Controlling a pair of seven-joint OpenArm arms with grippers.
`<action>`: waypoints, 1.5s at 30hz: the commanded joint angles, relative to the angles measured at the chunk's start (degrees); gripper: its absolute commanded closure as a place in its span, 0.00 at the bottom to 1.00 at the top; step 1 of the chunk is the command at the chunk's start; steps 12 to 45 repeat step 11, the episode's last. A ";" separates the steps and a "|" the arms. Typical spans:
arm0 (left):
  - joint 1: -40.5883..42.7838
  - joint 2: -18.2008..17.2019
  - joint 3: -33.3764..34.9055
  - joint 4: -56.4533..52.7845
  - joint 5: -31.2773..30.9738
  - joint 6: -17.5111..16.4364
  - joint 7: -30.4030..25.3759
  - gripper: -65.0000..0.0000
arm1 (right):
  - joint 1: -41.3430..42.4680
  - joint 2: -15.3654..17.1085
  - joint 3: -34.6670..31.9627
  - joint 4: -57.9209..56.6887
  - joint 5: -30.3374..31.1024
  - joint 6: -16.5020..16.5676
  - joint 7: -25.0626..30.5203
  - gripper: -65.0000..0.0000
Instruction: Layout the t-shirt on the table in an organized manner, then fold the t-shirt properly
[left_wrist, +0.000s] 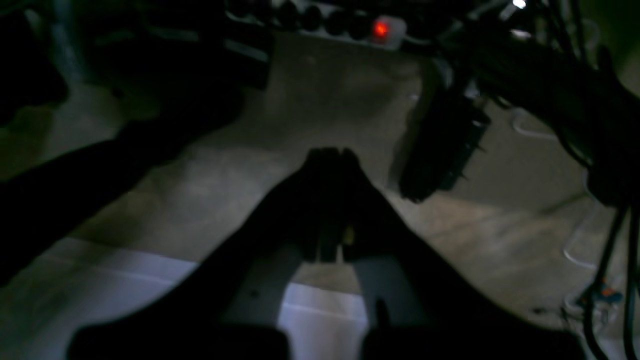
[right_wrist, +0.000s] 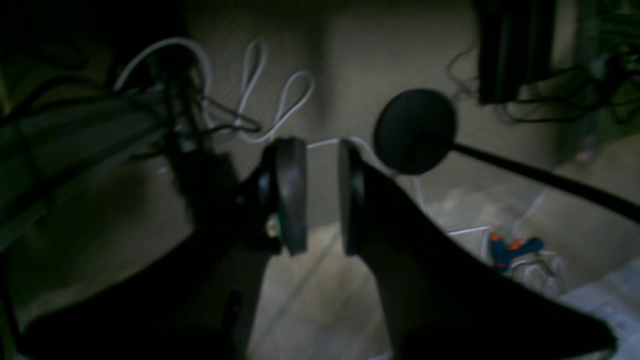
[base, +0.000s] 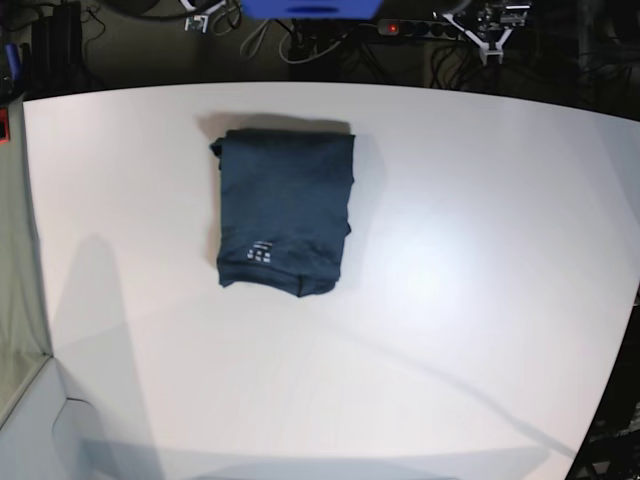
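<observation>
the t-shirt (base: 285, 213) lies folded on the table (base: 450, 300), far-left of centre, long axis near-to-far. left gripper (left_wrist: 330, 156) pressed together, right gripper (right_wrist: 322, 195) slightly apart, both empty off the table; which is nearer is unclear.

A robotics lab — a large matte white table (base: 450, 300), loose tangled cables (right_wrist: 260, 90) and a red-lit white power strip (left_wrist: 350, 22) on the floor.
</observation>
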 joint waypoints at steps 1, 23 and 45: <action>0.26 -0.47 0.10 0.08 -0.14 0.25 -0.05 1.00 | -0.60 -0.07 0.11 0.00 0.21 -1.62 0.46 0.84; 0.43 1.37 -0.07 -0.18 -0.14 0.34 -6.20 1.00 | -0.51 0.02 0.02 -0.27 0.21 -1.62 -0.06 0.84; 0.43 1.37 -0.07 -0.18 -0.14 0.34 -6.20 1.00 | -0.51 0.02 0.02 -0.27 0.21 -1.62 -0.06 0.84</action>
